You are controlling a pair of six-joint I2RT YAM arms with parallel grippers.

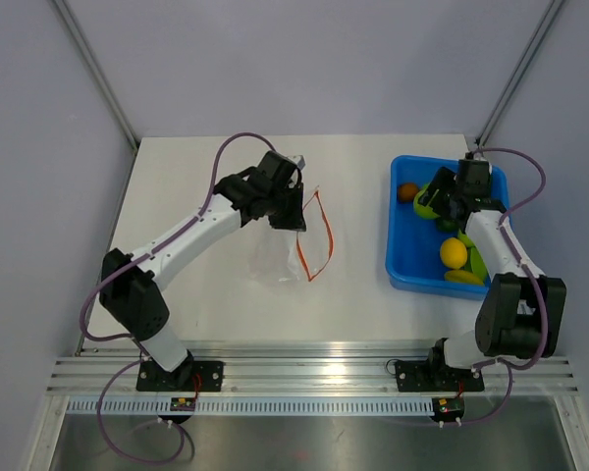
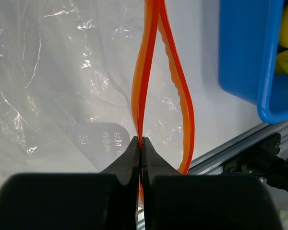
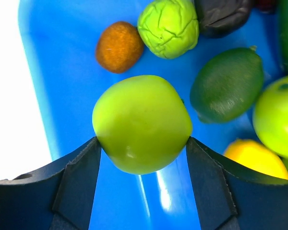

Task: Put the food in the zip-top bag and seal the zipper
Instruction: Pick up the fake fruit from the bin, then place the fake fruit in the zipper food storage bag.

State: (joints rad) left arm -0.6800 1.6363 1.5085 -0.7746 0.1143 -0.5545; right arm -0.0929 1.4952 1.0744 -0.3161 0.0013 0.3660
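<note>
The clear zip-top bag hangs from my left gripper with its mouth open. My left gripper is shut on one side of the red-orange zipper. In the left wrist view the fingertips pinch one strip of the zipper while the other strip bows away to the right. My right gripper is inside the blue tray. In the right wrist view it is shut on a smooth yellow-green fruit, with both fingers touching its sides.
In the tray lie an orange-brown fruit, a bumpy green one, a dark lime, a lemon, a green apple and a dark item. The tray's corner is right of the bag.
</note>
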